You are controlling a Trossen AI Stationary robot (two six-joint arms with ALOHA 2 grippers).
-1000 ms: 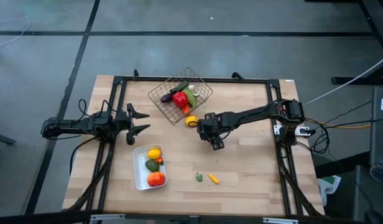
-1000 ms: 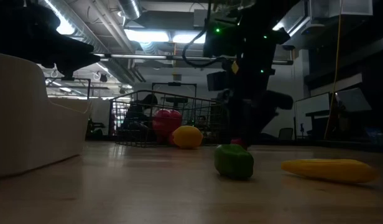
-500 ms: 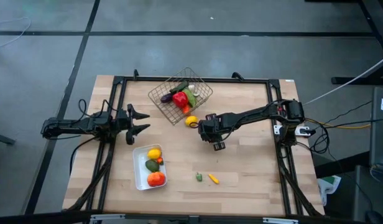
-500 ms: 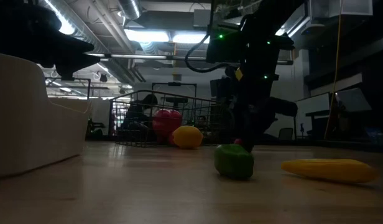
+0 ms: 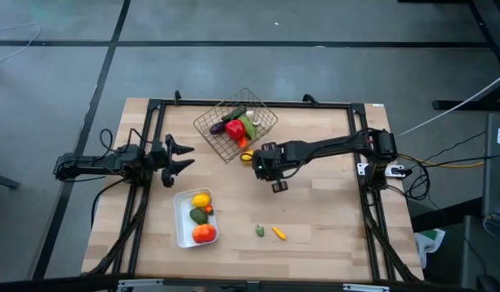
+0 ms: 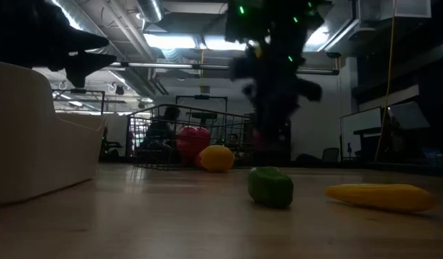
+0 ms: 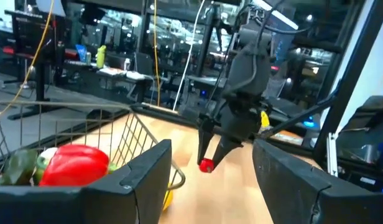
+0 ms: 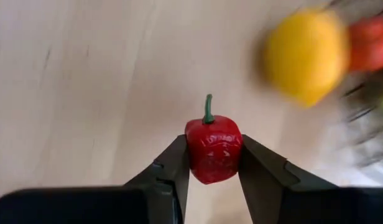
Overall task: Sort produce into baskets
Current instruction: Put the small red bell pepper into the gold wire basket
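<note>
A small red pepper (image 8: pixel 214 148) sits pinched between the fingers of the right tool (image 8: pixel 211 163), lifted above the middle of the worktop (image 5: pixel 331 219) just beside a loose lemon (image 8: pixel 305 54) and the wire basket (image 5: pixel 213 126) near the far edge. This looks like the carrying step; next the pepper needs moving over the basket and letting go. The left tool (image 5: pixel 178 156) waits open by the left edge.

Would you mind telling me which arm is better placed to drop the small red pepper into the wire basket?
The right: its gripper already clamps the small red pepper beside the wire basket. The left gripper waits open and empty.
</note>
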